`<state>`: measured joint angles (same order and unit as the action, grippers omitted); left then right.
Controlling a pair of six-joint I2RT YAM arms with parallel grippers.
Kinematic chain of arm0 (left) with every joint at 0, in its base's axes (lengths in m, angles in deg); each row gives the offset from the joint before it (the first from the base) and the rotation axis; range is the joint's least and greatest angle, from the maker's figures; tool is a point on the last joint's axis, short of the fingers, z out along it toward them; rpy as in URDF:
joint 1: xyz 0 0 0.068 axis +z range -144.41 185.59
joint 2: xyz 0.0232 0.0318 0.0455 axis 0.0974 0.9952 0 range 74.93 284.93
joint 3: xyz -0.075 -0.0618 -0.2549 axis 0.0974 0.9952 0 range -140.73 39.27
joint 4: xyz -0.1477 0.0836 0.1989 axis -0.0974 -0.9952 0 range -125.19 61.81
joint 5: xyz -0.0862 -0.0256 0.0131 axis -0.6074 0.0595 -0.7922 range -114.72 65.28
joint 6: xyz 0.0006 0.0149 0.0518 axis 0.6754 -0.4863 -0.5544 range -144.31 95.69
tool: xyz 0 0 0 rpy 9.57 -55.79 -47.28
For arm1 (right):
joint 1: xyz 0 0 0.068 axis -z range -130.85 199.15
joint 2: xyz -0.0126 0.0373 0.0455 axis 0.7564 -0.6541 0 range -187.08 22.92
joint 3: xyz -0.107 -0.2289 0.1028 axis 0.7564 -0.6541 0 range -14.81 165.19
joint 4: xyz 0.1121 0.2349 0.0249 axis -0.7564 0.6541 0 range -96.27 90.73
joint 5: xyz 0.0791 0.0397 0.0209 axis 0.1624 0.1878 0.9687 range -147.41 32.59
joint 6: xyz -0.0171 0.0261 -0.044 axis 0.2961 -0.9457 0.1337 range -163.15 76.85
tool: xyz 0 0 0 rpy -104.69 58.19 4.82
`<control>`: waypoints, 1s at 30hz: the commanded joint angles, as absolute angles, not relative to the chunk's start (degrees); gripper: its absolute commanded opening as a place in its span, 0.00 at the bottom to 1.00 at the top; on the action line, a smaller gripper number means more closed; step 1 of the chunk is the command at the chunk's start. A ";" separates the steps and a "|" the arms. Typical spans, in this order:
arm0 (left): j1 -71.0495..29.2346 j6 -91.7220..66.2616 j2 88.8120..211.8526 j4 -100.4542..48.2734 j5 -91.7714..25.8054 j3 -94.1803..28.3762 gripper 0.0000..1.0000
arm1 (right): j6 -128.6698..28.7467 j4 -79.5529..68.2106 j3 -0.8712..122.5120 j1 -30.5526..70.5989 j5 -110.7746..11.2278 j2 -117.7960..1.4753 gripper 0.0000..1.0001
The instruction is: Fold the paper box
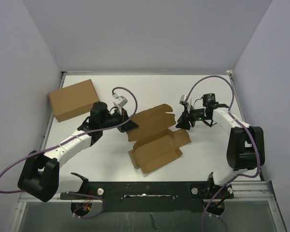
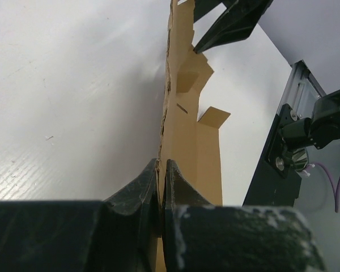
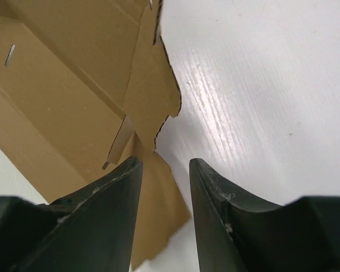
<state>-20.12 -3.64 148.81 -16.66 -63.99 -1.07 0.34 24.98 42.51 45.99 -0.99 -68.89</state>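
Observation:
The paper box (image 1: 154, 137) is a brown die-cut sheet with flaps and slots, lying partly folded in the middle of the table. My left gripper (image 1: 132, 123) is shut on its left edge. In the left wrist view the thin cardboard edge (image 2: 192, 136) stands pinched between the two fingertips of that gripper (image 2: 161, 164). My right gripper (image 1: 185, 122) hovers at the sheet's right flap with its jaws open. In the right wrist view the gripper (image 3: 164, 164) holds nothing, and a corner of the paper box (image 3: 73, 85) lies beyond the left finger (image 3: 110, 192).
A larger plain brown cardboard box (image 1: 73, 99) sits at the back left of the table. White walls close in the table at the back and both sides. The black base rail (image 1: 150, 191) runs along the near edge.

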 commanded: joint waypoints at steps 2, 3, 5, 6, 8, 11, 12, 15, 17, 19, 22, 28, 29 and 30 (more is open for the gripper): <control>-20.65 -4.93 149.18 -16.41 -63.46 -3.59 0.00 | -0.06 28.48 46.96 47.44 -1.62 -68.88 0.40; -20.68 -4.97 149.13 -16.50 -63.34 -3.54 0.00 | 0.60 29.89 47.70 47.96 -1.56 -69.23 0.40; -20.71 -4.97 148.94 -16.69 -63.03 -3.62 0.00 | 3.04 33.84 49.50 49.10 -0.29 -70.25 0.44; -20.65 -5.04 148.86 -16.68 -62.85 -3.61 0.00 | 4.41 36.28 50.53 49.66 0.44 -70.91 0.48; -20.69 -5.07 148.68 -16.64 -62.58 -3.62 0.00 | 7.48 41.06 52.50 50.66 1.62 -72.44 0.56; -20.77 -4.98 148.49 -16.14 -62.47 -3.54 0.00 | 8.98 45.39 54.28 51.78 1.76 -75.52 0.63; -20.77 -4.91 148.49 -15.95 -62.43 -3.58 0.00 | 8.17 45.48 54.80 51.90 0.91 -76.75 0.64; -21.03 -4.80 148.66 -15.63 -62.43 -3.58 0.00 | 5.29 46.90 57.47 51.60 -1.58 -80.79 0.66; -21.20 -4.80 148.75 -15.53 -62.48 -3.78 0.00 | 4.45 48.52 59.21 51.03 -2.72 -83.14 0.68; -21.30 -4.86 148.67 -15.54 -62.43 -3.80 0.00 | 4.48 50.11 60.59 50.53 -2.93 -84.91 0.69; -21.30 -4.89 148.58 -15.54 -62.47 -3.79 0.00 | 4.01 50.70 61.44 49.68 -4.61 -86.25 0.68; -21.48 -4.89 148.84 -15.49 -62.45 -4.05 0.00 | 3.46 52.77 63.30 48.53 -6.83 -89.48 0.49; -21.48 -4.89 148.84 -15.50 -62.45 -4.06 0.00 | 3.66 53.46 63.88 48.30 -6.91 -89.97 0.42; -21.49 -4.93 148.80 -15.49 -62.45 -4.00 0.00 | 3.84 54.22 64.32 48.23 -6.96 -90.40 0.34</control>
<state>-21.11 -4.02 148.86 -17.80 -62.44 -1.07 3.79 50.68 60.98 48.99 -6.35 -88.34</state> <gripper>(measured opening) 0.014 0.452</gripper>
